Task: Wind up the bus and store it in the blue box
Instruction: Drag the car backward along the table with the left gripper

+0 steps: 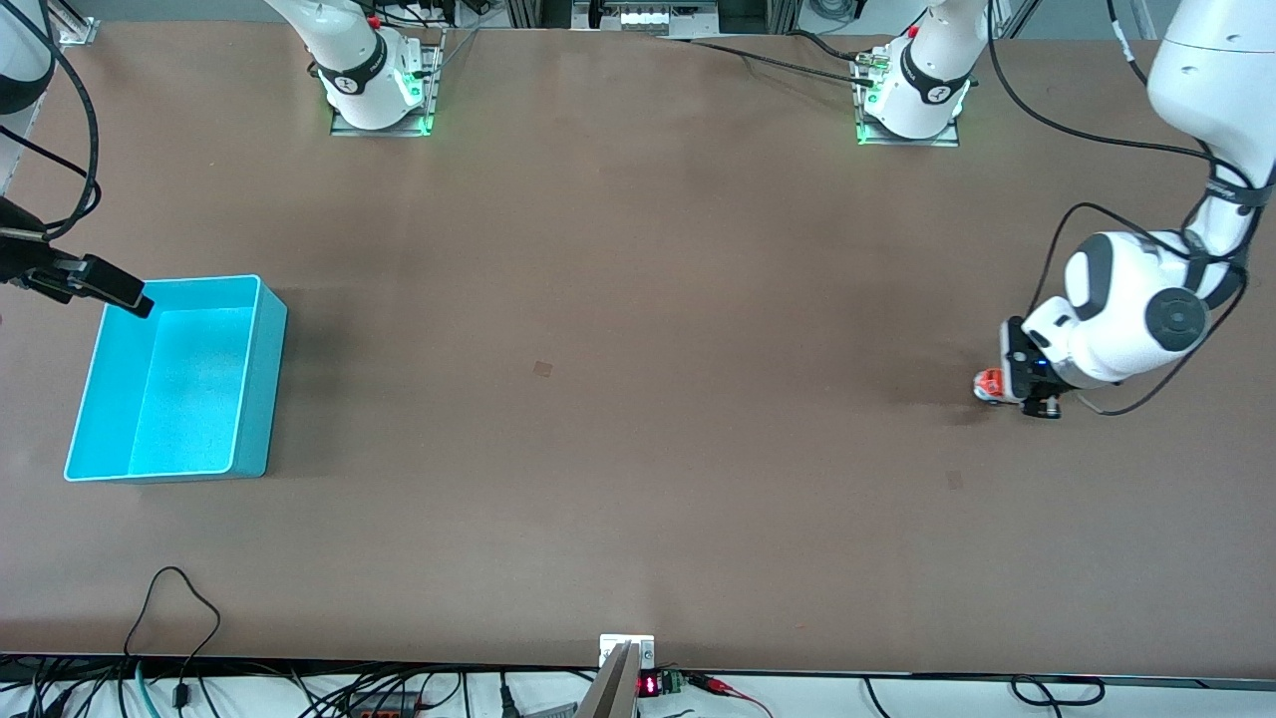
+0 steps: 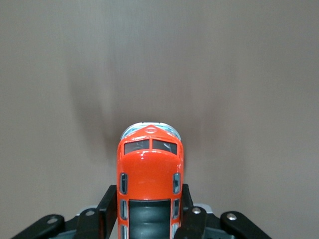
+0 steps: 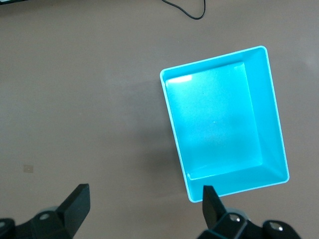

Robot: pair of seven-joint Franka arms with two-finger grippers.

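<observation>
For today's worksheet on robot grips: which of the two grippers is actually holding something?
The left gripper: its fingers clamp the orange bus. The right gripper hangs open over the blue box.

The bus (image 2: 149,184) is bright orange with dark windows, a dark roof panel and a pale front edge. The box (image 1: 177,381) is vivid cyan with a paler rim. The counter (image 1: 638,399) is plain matte brown. Both arms are white with black joints.

No legible text — anywhere
</observation>
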